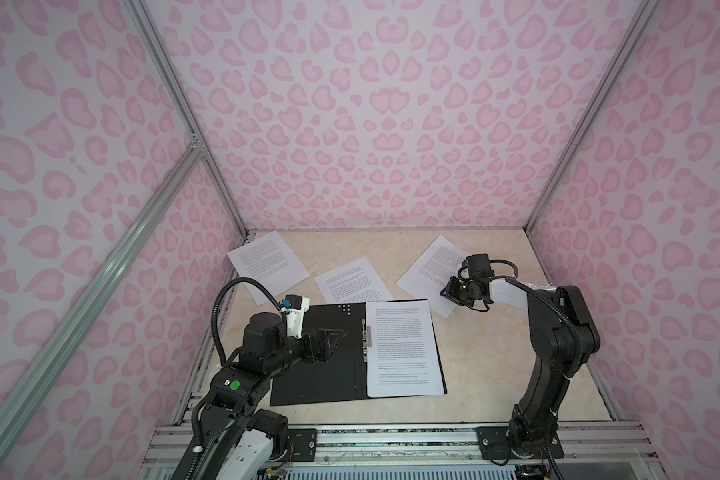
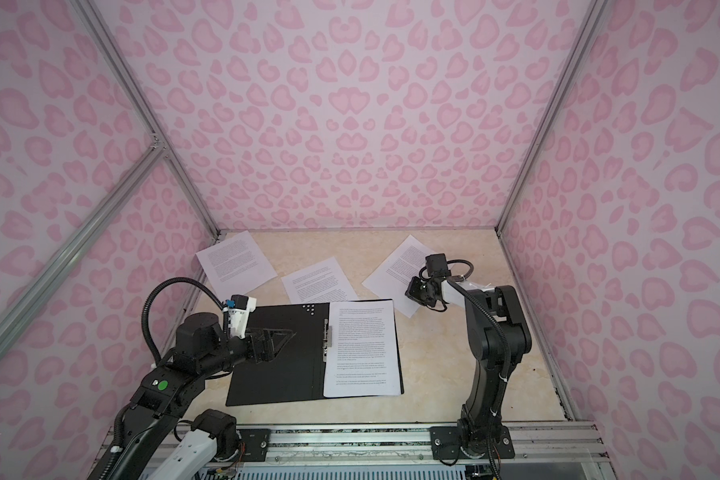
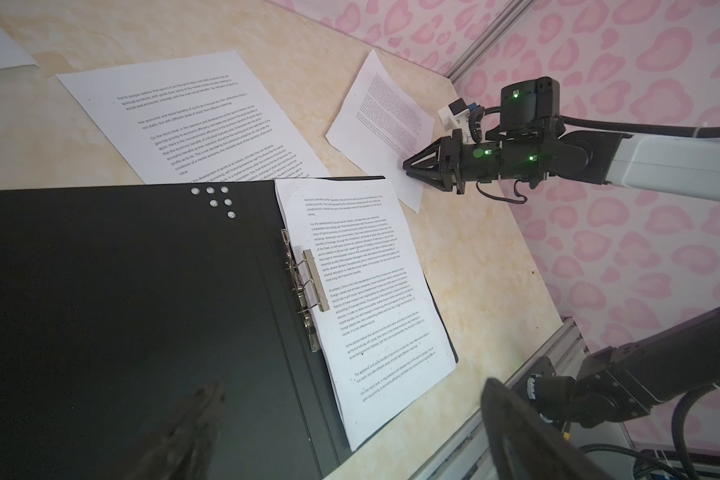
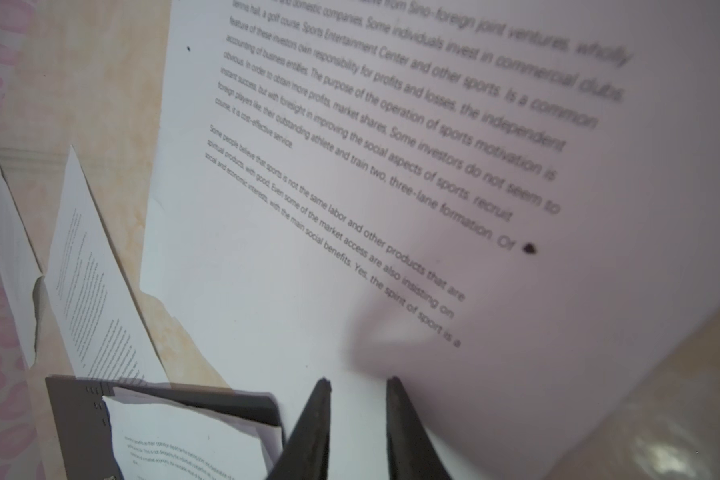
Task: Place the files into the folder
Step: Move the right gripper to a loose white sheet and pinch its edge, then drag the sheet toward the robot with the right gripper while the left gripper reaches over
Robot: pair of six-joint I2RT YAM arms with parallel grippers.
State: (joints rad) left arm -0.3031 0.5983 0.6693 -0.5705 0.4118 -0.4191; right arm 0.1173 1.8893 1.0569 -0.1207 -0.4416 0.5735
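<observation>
While the left tool (image 1: 333, 337) hangs wide open above the open folder (image 1: 316, 374), where a stack of sheets lies, the right tool (image 4: 359, 380), jaws narrowly apart, points down at a far sheet (image 1: 429, 266); two more sheets (image 1: 267, 262) (image 1: 352, 280) lie beside it on the tabletop (image 1: 495, 365).

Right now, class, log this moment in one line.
folder open | stack of sheets inside | left gripper open over folder | right gripper slightly open at loose sheet
</observation>
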